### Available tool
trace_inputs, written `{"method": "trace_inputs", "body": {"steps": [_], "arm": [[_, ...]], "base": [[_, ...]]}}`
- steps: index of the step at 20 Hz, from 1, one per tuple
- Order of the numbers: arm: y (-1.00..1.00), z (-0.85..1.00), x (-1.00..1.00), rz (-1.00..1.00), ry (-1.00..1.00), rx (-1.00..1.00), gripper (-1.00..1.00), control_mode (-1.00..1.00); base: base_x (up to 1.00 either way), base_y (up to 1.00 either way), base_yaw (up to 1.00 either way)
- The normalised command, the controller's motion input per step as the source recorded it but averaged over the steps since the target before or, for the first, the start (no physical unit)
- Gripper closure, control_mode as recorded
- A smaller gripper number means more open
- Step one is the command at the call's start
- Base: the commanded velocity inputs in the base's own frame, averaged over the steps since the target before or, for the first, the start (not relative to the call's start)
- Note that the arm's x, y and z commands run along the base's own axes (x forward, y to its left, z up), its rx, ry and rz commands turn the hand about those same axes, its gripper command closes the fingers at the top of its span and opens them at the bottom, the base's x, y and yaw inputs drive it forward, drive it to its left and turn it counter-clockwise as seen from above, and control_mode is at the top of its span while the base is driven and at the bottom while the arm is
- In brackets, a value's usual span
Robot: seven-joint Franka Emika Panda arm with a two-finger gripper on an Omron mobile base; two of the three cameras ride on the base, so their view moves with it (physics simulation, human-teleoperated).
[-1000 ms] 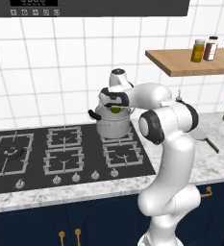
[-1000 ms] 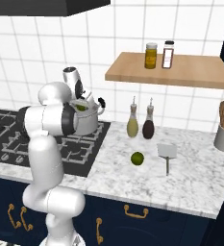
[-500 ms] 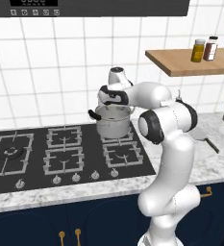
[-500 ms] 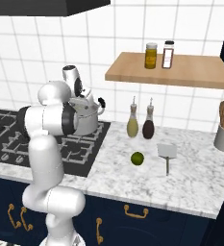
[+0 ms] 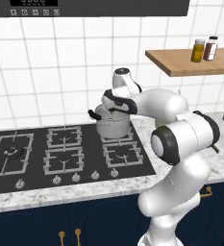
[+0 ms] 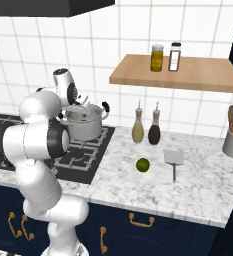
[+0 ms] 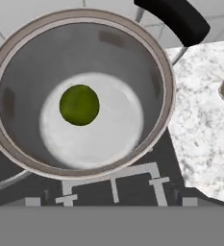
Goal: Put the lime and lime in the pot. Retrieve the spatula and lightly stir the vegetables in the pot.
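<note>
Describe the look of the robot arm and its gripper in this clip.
The arm is glossy white, built of rounded, bulbous segments with dark grey to black rings at the joints. The hand above the pot is white with a dark band. No cables or markings are visible. The fingertips cannot be made out.

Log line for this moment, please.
claw: open above pot | lime in pot | second lime on counter | spatula untouched

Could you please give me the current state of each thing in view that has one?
pot: upright on the hob's rear right burner, lidless.
lime in the pot: resting on the pot's floor, released.
lime on the counter: not yet picked up.
spatula: lying flat on the counter, untouched.
gripper: open, empty, above the pot.
</note>
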Motion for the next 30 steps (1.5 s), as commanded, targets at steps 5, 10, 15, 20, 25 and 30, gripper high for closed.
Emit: {"method": "trace_inputs", "body": {"steps": [5, 10, 15, 20, 25, 30], "arm": [[-0.46, 0.01, -1.00, -0.02, 0.00, 0.00, -1.00, -1.00], [-0.89, -0.18, -0.90, -0.10, 0.14, 0.00, -1.00, -1.00], [-1.00, -0.33, -0.39, -0.13, 0.19, 0.00, -1.00, -1.00], [-1.00, -0.39, -0.24, -0.20, 0.24, 0.00, -1.00, -1.00], [-0.99, -0.22, 0.00, -0.35, 0.25, 0.00, -1.00, -1.00], [-0.80, -0.03, 0.06, -0.30, 0.07, 0.00, -1.00, -1.00]], "base": [[0.00, 0.00, 0.00], [0.00, 0.00, 0.00], [0.00, 0.00, 0.00], [0.00, 0.00, 0.00], [0.00, 0.00, 0.00], [0.00, 0.00, 0.00]]}}
